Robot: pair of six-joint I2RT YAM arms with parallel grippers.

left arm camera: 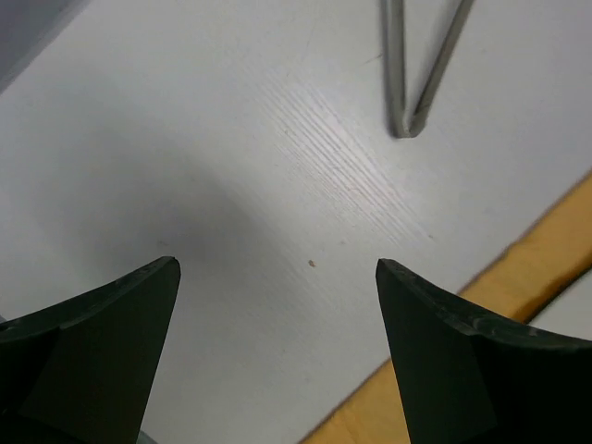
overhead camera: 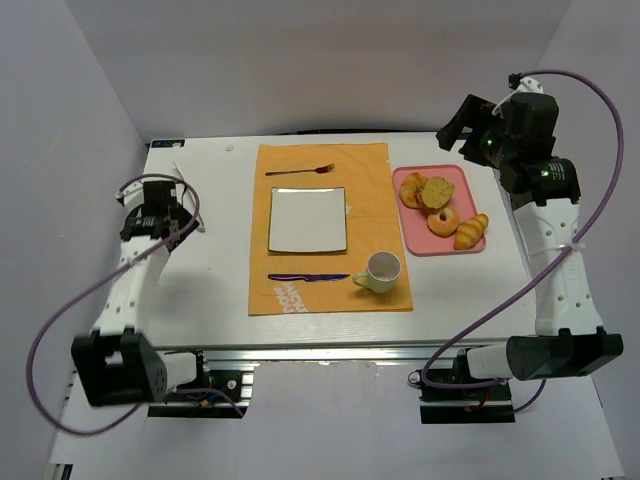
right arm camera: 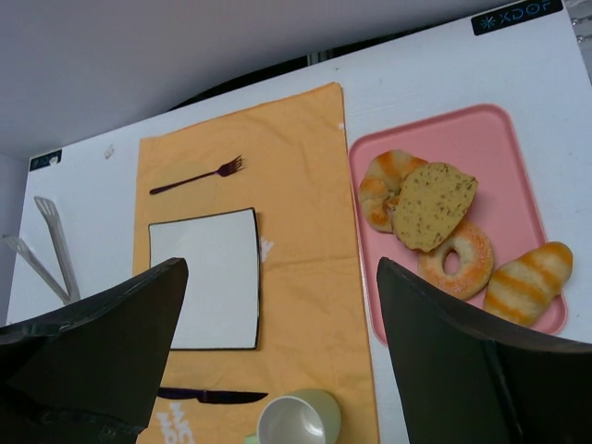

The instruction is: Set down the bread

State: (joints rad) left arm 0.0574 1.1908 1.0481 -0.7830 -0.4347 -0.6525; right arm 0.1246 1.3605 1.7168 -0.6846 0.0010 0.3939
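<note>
Several breads lie on a pink tray (overhead camera: pixel 462 180) at the right: a twisted bun (overhead camera: pixel 410 190), a seeded slice (overhead camera: pixel 437 191), a sugared ring (overhead camera: pixel 443 221) and a striped croissant (overhead camera: pixel 471 232). A white square plate (overhead camera: pixel 307 220) sits empty on the orange placemat (overhead camera: pixel 375 200). My right gripper (overhead camera: pixel 450 132) is open and empty, held high behind the tray. In the right wrist view it (right arm camera: pixel 277 268) looks down on the plate (right arm camera: pixel 203 277), the seeded slice (right arm camera: pixel 435 205) and the tray (right arm camera: pixel 499 139). My left gripper (overhead camera: pixel 178 200) is open and empty, low over the bare table left of the placemat (left arm camera: pixel 277 268).
A fork (overhead camera: pixel 300 171) lies behind the plate and a knife (overhead camera: pixel 308 277) in front of it. A green cup (overhead camera: pixel 381 271) stands at the placemat's front right. Metal tongs (overhead camera: pixel 180 165) lie at the back left and also show in the left wrist view (left arm camera: pixel 416 74).
</note>
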